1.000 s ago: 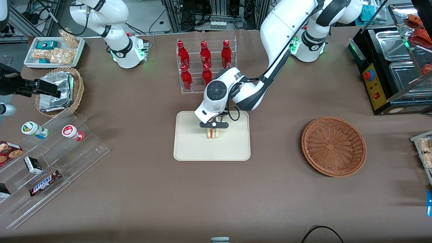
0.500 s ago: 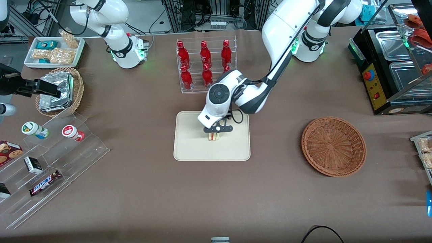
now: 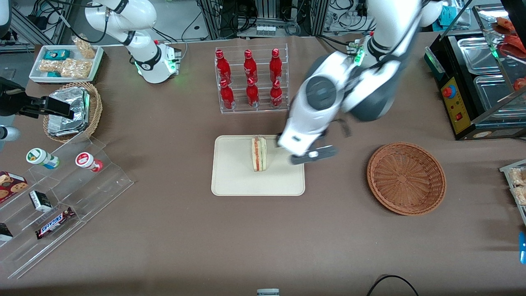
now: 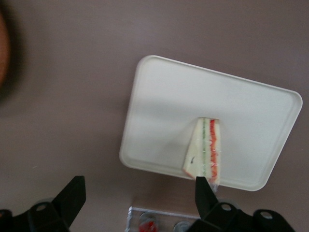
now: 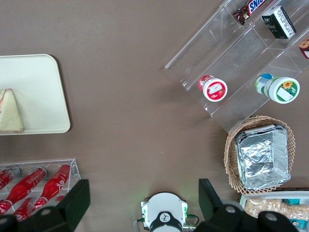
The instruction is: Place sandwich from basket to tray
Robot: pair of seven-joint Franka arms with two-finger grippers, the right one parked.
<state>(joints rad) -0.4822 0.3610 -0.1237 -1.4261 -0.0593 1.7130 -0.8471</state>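
The sandwich [image 3: 259, 153], a white wedge with red and green filling, stands on its edge on the cream tray [image 3: 234, 181]. It also shows in the left wrist view [image 4: 205, 151] on the tray [image 4: 164, 111], and in the right wrist view [image 5: 9, 112]. My left gripper [image 3: 313, 155] is open and empty, raised above the table between the tray and the reddish-brown basket [image 3: 406, 178], which holds nothing. In the left wrist view its fingers [image 4: 71, 198] stand wide apart with nothing between them.
A clear rack of red bottles [image 3: 250, 80] stands farther from the front camera than the tray. A tan wicker basket with foil packets [image 3: 74, 110], a clear stepped shelf of snacks [image 3: 57, 197] and a white snack tray [image 3: 65, 62] lie toward the parked arm's end. A black food warmer [image 3: 476, 82] stands toward the working arm's end.
My left gripper let go of the sandwich, opened, rose and moved off the tray toward the basket. The sandwich stays standing on the tray.
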